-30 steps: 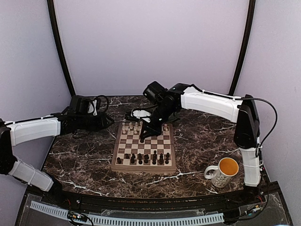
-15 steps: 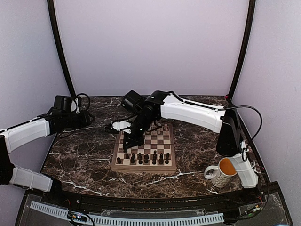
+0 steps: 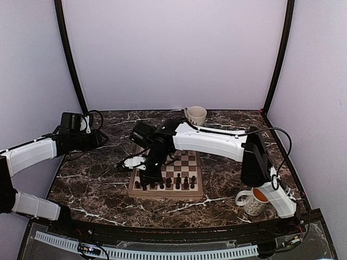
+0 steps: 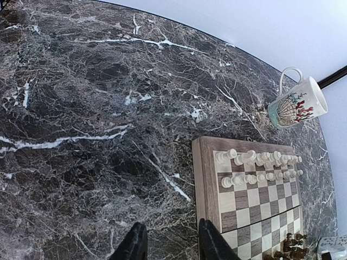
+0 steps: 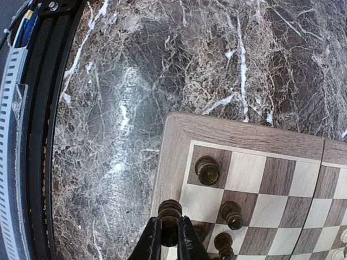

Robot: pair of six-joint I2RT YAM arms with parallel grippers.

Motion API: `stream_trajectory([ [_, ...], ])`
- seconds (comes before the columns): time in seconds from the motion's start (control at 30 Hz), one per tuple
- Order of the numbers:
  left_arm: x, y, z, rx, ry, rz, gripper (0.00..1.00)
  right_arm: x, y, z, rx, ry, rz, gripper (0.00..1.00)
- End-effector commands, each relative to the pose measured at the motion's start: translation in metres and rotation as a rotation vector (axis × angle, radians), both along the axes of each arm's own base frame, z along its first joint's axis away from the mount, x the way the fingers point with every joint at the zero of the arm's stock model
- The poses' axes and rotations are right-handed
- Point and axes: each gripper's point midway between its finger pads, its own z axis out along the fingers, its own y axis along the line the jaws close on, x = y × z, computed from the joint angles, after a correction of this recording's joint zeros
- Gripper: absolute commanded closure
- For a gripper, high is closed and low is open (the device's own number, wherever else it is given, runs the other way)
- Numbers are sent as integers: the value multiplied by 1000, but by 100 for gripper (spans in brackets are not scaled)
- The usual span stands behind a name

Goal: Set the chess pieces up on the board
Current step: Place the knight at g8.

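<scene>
One dark piece is standing upright, its long axis vertical and its head pointing up, pinched between the right fingers over the near-left corner of the board, just beside the corner piece. Placing is seemingly going on; the next move is calling for a straight lowering onto its near-row square, then a release. The left fingers are hanging spread and empty over the surface, left of the board.

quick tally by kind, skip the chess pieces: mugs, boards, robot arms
mugs: 2 (shell-print mug, mug with orange interior)
chessboard: 1
robot arms: 2 (left arm, right arm)
total: 5
</scene>
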Motion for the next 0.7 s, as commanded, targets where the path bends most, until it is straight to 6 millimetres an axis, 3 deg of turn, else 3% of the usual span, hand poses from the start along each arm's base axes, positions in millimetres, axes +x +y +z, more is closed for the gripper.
stream_trajectory([
  [0.0,-2,-3,3,-18,-18,-21,66,6,7,-4,0,-41,-7,88],
  [0.67,-3,-7,-2,-41,-4,-37,66,18,10,-16,-19,-84,-42,86],
])
